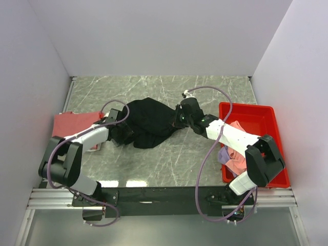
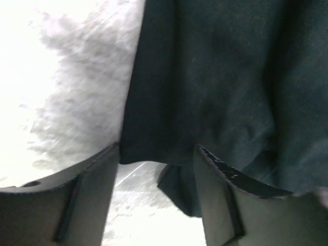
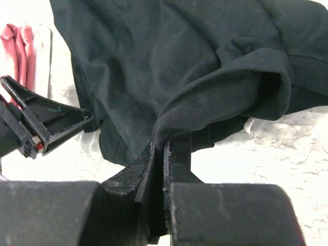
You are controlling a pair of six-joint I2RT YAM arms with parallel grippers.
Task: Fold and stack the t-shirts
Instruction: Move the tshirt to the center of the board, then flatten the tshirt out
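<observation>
A large black t-shirt (image 1: 151,123) lies crumpled mid-table. My right gripper (image 1: 179,119) is at its right edge. In the right wrist view that gripper (image 3: 159,146) is shut on a raised fold of the black t-shirt (image 3: 169,66). My left gripper (image 1: 119,128) is at the shirt's left edge. In the left wrist view it (image 2: 156,154) stands open, with the hem of the black t-shirt (image 2: 220,77) hanging between its fingertips, not pinched. A salmon-red t-shirt (image 1: 72,123) lies flat at the far left.
A red bin (image 1: 246,106) stands at the right edge, holding a pink shirt (image 1: 238,128) and a lavender one (image 1: 224,154) under my right arm. White walls close in the marbled table (image 1: 169,159) on three sides.
</observation>
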